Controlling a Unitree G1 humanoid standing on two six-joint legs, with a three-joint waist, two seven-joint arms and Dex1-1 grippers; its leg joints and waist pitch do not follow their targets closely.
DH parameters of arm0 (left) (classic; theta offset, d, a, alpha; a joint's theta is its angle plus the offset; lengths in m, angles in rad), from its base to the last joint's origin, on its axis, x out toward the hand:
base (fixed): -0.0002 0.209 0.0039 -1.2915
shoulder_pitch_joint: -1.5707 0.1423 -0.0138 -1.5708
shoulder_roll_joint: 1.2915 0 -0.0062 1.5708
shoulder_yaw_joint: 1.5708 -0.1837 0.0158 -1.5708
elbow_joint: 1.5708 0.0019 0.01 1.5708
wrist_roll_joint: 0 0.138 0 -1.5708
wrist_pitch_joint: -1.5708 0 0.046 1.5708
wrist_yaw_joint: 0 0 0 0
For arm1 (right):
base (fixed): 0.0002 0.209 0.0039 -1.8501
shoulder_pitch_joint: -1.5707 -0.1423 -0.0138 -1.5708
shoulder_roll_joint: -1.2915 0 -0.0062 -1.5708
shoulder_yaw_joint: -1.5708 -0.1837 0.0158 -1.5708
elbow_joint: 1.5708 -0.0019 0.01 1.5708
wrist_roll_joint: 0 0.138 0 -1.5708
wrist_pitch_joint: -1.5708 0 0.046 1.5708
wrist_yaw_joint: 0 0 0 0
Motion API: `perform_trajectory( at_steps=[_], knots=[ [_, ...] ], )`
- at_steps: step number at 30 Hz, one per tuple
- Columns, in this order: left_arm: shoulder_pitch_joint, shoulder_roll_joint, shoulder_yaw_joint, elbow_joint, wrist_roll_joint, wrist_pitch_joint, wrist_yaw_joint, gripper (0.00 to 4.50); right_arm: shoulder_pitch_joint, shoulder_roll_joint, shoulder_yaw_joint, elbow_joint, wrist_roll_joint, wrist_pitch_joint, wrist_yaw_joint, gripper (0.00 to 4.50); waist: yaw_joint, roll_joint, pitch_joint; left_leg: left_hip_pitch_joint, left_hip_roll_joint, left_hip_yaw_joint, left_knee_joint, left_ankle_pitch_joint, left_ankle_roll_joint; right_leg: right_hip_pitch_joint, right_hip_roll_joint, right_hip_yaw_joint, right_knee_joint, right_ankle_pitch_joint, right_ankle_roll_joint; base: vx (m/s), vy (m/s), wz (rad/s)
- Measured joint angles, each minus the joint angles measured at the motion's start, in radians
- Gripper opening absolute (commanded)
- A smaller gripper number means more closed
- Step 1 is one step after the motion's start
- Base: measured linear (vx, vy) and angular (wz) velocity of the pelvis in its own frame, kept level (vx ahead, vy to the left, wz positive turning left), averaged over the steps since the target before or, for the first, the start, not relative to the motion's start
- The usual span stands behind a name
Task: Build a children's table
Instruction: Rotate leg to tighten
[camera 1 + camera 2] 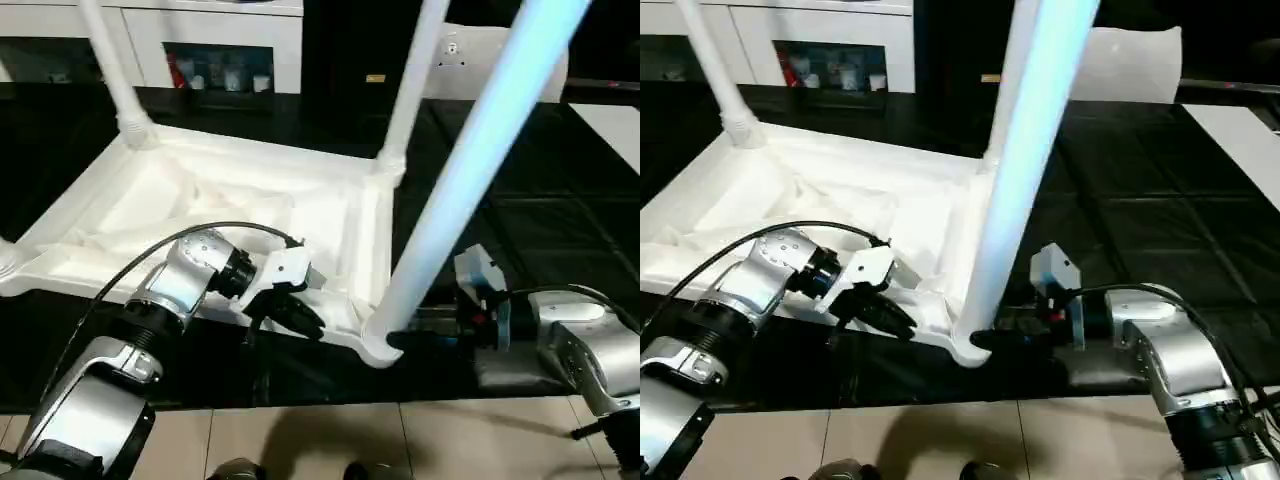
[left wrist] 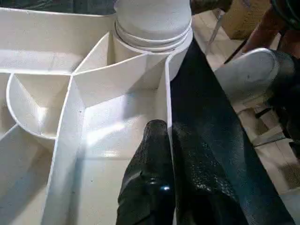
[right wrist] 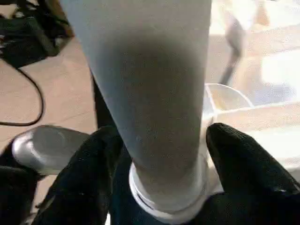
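With the left gripper [image 1: 300, 318] clamping the table's rim [image 2: 167, 101] at five o'clock, the right gripper [image 3: 161, 164], fingers straddling the near leg [image 1: 470, 170], should be twisting it squarely into its socket [image 1: 375, 340].

One white children's table [image 1: 150, 215] lies upside down on a black desk [image 1: 540, 230]. Three legs stand upright in its corner sockets: one at the far left [image 1: 110, 60], one at the far right [image 1: 415, 75], one at the near right [image 1: 480, 150]. Two robot arms reach in, one left claw [image 1: 300, 315] and one right claw [image 1: 415, 335].
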Motion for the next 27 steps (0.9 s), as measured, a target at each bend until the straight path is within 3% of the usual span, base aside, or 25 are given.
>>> perform_trajectory(
  at_steps=[11, 15, 19, 22, 27],
  knots=[
    [-0.002, 0.007, -0.02, 0.0, -0.015, -0.017, -0.008, 0.0, -0.013, -0.001, 0.018, 0.012, 0.018, 0.009, 0.025, 2.05, 0.007, 0.0, 0.0, 0.0, 0.0, 0.0, 0.0, 0.0, 0.0, 0.0, 0.0, 0.0, 0.0, 0.0, 0.0, 0.0, 0.0, 0.0],
    [-0.002, 0.004, -0.018, 0.001, -0.017, -0.018, -0.008, 0.0, -0.013, -0.001, 0.019, 0.011, 0.018, 0.011, 0.024, 2.01, 0.006, 0.0, 0.0, 0.0, 0.0, 0.0, 0.0, 0.0, 0.0, 0.0, 0.0, 0.0, 0.0, 0.0, 0.0, 0.0, 0.0, 0.0],
    [-0.002, -0.025, 0.016, 0.017, -0.013, 0.047, 0.063, 0.0, 0.021, 0.037, -0.016, -0.027, 0.02, 0.071, -0.085, 2.0, 0.006, -0.002, -0.001, 0.002, 0.0, 0.0, 0.0, 0.0, -0.001, 0.001, 0.0, 0.0, 0.001, 0.0, 0.0, 0.0, 0.0, 0.0],
    [-0.003, -0.052, 0.051, 0.034, -0.003, 0.096, 0.165, 0.0, 0.034, 0.098, -0.058, -0.034, -0.006, 0.085, -0.235, 2.0, -0.007, -0.004, -0.001, 0.006, 0.0, 0.0, 0.002, -0.001, -0.006, 0.005, 0.0, 0.0, 0.0, -0.002, 0.004, 0.0, 0.0, 0.0],
    [-0.005, -0.135, 0.109, 0.04, 0.013, 0.216, 0.378, 0.0, 0.019, 0.261, -0.135, -0.02, -0.083, 0.126, -0.555, 1.94, -0.051, -0.003, -0.002, 0.007, 0.0, 0.0, 0.005, 0.0, -0.008, 0.007, -0.001, 0.001, -0.002, -0.003, 0.005, 0.0, 0.0, 0.0]
  ],
)
